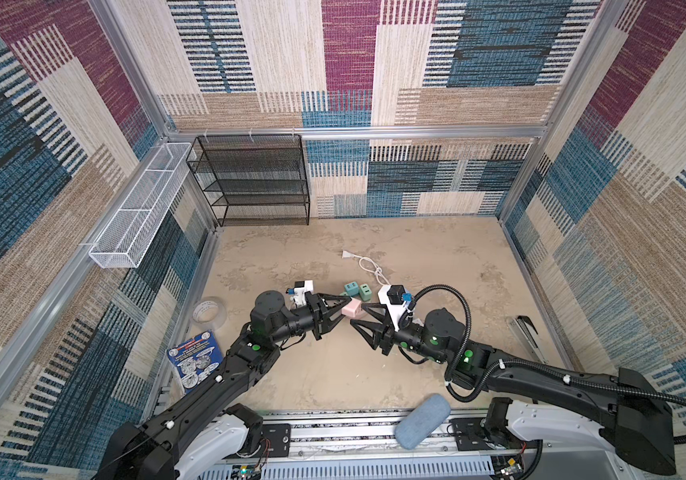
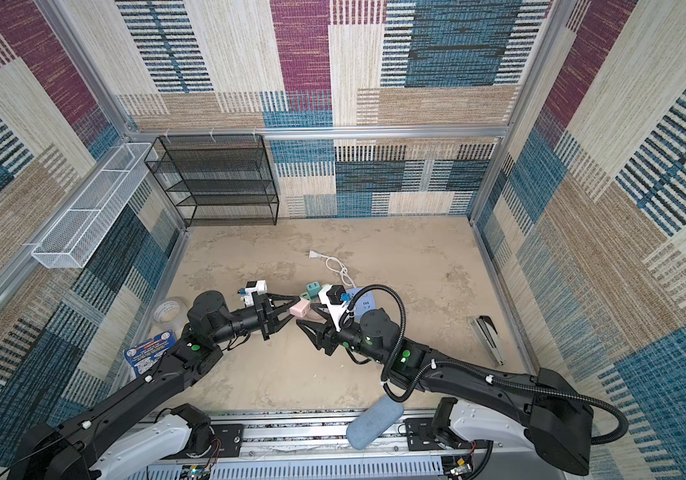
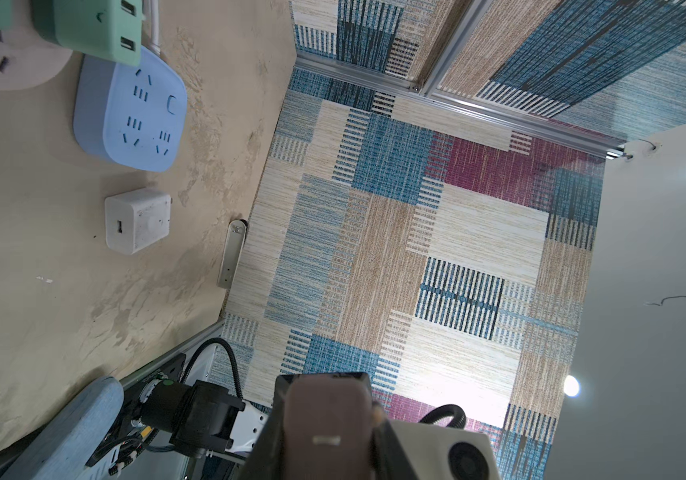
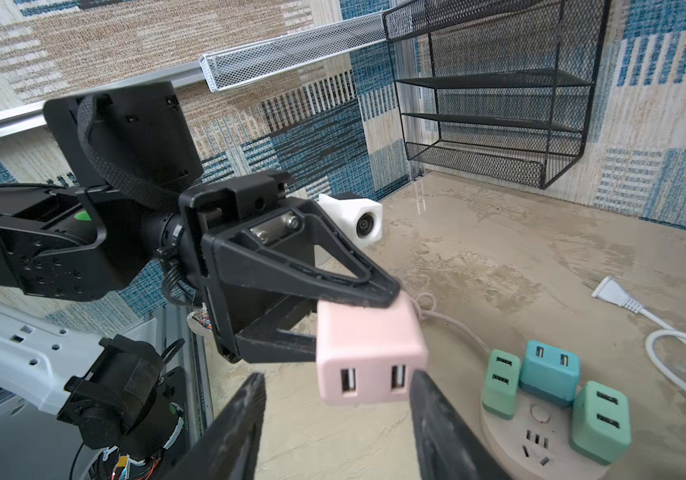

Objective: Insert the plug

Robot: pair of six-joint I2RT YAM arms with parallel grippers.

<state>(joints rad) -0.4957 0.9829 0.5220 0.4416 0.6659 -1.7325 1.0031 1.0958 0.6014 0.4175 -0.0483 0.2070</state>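
The pink plug [image 4: 368, 357] is suspended above the table [image 4: 499, 249], pinched between the fingers of the left gripper [image 4: 349, 322]. The right gripper [image 4: 339, 415] is spread, its fingers flanking the plug. Adjacent, the round power strip [image 4: 532, 451] carries three green and teal adapters [image 4: 549, 374] in its sockets.

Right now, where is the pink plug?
In a top view, the pink plug is near the table's middle, held in the left gripper, close to the green plugs.
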